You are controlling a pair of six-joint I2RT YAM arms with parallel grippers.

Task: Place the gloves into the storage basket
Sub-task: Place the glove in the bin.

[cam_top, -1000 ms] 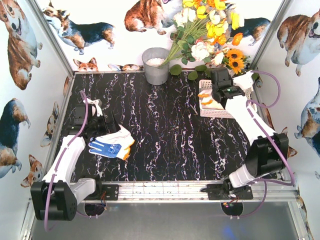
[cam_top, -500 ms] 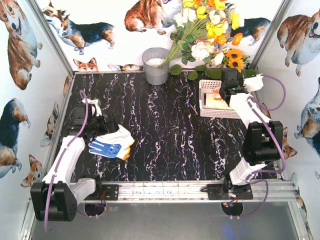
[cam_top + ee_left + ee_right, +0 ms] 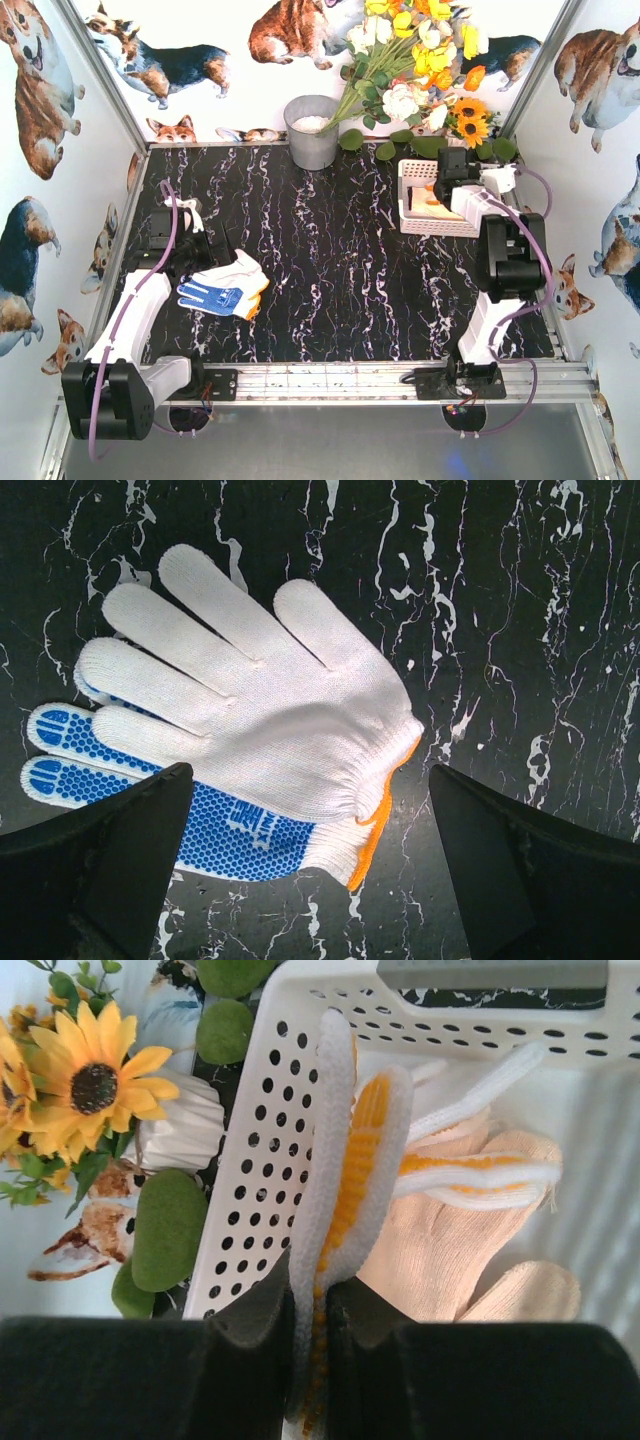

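Two gloves lie stacked on the black marble table at the left: a white glove [image 3: 270,720] on top of a blue-dotted glove [image 3: 200,825], seen from above as one pile [image 3: 225,288]. My left gripper [image 3: 305,815] hovers over their orange-edged cuffs, open wide, its fingers either side and touching nothing. At the back right my right gripper [image 3: 312,1295] is shut on a white glove with yellow dots [image 3: 345,1180], which hangs inside the white perforated storage basket [image 3: 250,1190]. A beige glove [image 3: 450,1250] lies in the basket [image 3: 412,175] below it. The right gripper [image 3: 447,185] sits over the basket's middle.
A grey metal bucket [image 3: 312,130] stands at the back centre. Artificial flowers [image 3: 420,70] and a sunflower [image 3: 95,1080] crowd the back right corner beside the basket. Corgi-print walls close in both sides. A metal rail [image 3: 330,378] runs along the near edge.
The right arm has folded up, and its gripper has shifted a little right over the basket with the yellow-dotted glove still in it. The left arm and the two stacked gloves have not moved.
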